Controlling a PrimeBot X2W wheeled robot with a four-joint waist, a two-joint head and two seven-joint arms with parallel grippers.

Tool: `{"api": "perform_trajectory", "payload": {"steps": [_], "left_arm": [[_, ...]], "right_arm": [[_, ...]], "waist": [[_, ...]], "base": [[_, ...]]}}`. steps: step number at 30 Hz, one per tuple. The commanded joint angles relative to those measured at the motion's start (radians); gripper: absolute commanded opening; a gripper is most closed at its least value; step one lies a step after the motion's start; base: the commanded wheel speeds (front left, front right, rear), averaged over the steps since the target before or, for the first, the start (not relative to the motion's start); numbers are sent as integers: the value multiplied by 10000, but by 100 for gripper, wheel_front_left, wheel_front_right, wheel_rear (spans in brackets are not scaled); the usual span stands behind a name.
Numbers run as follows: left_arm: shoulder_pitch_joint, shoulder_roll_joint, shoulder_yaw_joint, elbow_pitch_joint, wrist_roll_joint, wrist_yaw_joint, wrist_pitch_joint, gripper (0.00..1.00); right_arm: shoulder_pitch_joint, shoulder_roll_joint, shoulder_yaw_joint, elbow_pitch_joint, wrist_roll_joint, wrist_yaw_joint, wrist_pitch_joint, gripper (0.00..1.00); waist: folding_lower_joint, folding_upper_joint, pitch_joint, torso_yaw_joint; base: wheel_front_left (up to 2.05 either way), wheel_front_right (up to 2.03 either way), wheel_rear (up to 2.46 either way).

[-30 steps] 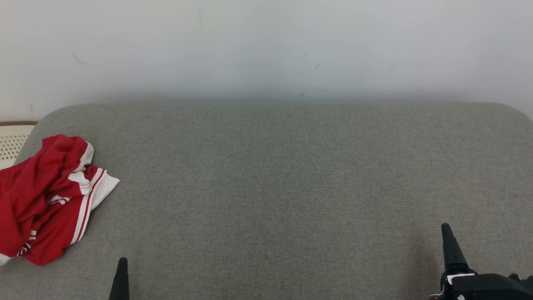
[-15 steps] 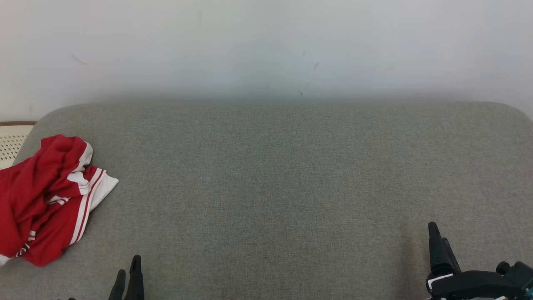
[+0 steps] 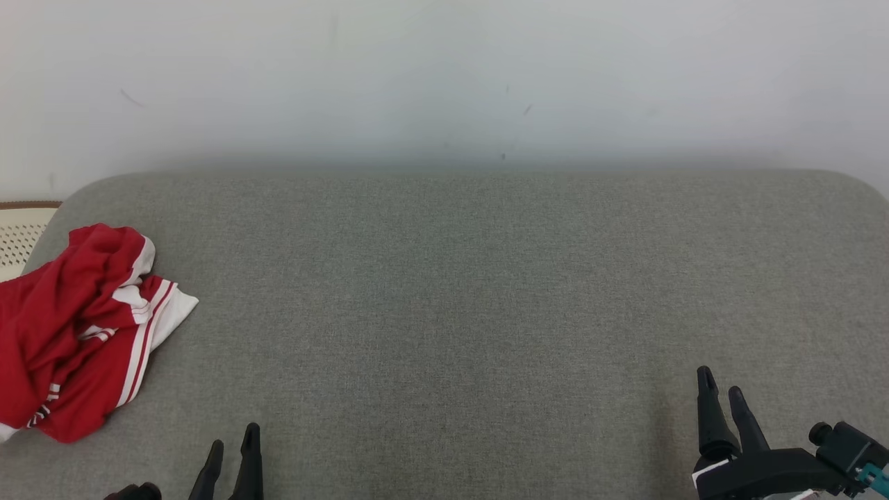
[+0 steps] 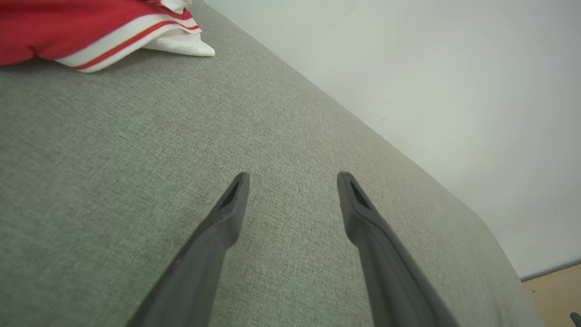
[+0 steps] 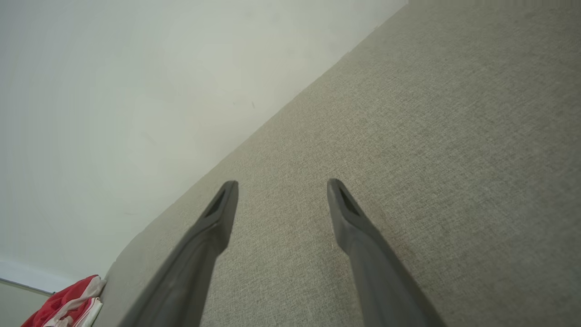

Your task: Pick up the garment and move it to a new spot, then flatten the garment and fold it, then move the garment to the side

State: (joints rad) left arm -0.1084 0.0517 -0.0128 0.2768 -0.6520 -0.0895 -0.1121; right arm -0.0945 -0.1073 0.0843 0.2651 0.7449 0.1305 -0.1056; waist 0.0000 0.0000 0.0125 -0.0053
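Note:
The garment (image 3: pixel 76 333) is a crumpled red piece with white stripes, lying at the far left of the grey upholstered surface (image 3: pixel 472 292). My left gripper (image 3: pixel 233 442) stands open at the bottom edge, a little to the right of the garment and apart from it. In the left wrist view the garment (image 4: pixel 91 27) sits at the top left, well beyond my left gripper (image 4: pixel 292 179), which has nothing between its fingers. My right gripper (image 3: pixel 719 380) is open at the lower right, far from the cloth. The right wrist view has my right gripper (image 5: pixel 281 186) empty over bare fabric, and the garment (image 5: pixel 68 304) small at the bottom left.
A pale wall (image 3: pixel 444 76) rises directly behind the grey surface. A cream perforated basket (image 3: pixel 21 236) with a brown rim stands off the surface's far left corner. Wooden floor (image 4: pixel 553 290) lies past the surface's end in the left wrist view.
Both grippers have turned so that two fingers of each now show. The left gripper has shifted right and up a little; the right gripper has moved left. The garment has not moved.

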Motion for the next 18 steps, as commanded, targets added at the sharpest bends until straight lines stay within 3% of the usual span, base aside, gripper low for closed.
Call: {"api": "perform_trajectory", "payload": {"steps": [1,18], "left_arm": [[-232,82,-58,-168,323,-1,-104,100],[-127,18,-2,-317,1953,110,-555,100]], "right_arm": [[-219,-101,85,-203,-341,3,-102,100],[-154,-108,371,-458,-2107,2,-572,100]], "waist": [[0,0,6,1],[0,0,71,-84]], "base": [[0,0,0],[0,0,0]]}}
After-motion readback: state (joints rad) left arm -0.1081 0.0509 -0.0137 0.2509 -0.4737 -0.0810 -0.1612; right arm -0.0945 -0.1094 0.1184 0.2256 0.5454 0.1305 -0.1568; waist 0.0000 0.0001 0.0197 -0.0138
